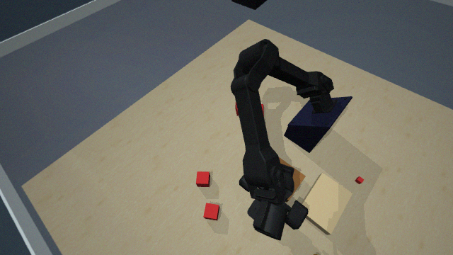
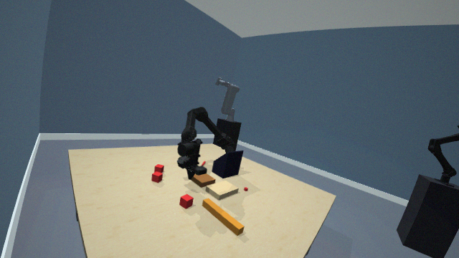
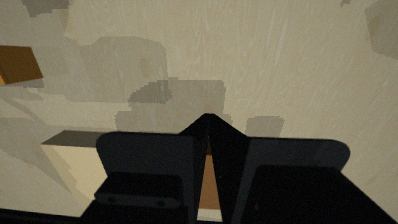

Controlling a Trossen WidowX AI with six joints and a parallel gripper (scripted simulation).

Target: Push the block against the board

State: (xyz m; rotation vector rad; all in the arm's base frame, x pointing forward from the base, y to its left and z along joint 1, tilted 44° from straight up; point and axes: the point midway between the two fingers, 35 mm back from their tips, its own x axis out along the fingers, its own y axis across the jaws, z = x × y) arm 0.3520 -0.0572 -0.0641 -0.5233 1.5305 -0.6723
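The square block [image 1: 297, 176] [image 2: 204, 180] is brown and lies flat, partly hidden by the arm in the top view; a strip of the block [image 3: 210, 187] shows between the fingers in the wrist view. The pale board [image 1: 327, 200] [image 2: 222, 188] [image 3: 75, 167] lies flat beside it. A narrow strip of table shows between their facing sides in the top view, and these sides look about parallel. My gripper [image 2: 190, 177] [image 3: 208, 118] is shut and empty. It points down low at the block's side next to the one facing the board. Whether it touches the block is hidden.
The dark blue wedge [image 1: 315, 120] [image 2: 228, 165] stands by the arm's base. Red cubes [image 1: 202, 178] [image 2: 186, 201] lie about the table. A tiny red cube [image 1: 359, 180] [image 2: 245, 188] is beyond the board. An orange bar [image 2: 222, 216] [image 3: 22, 65] lies on the board's other side.
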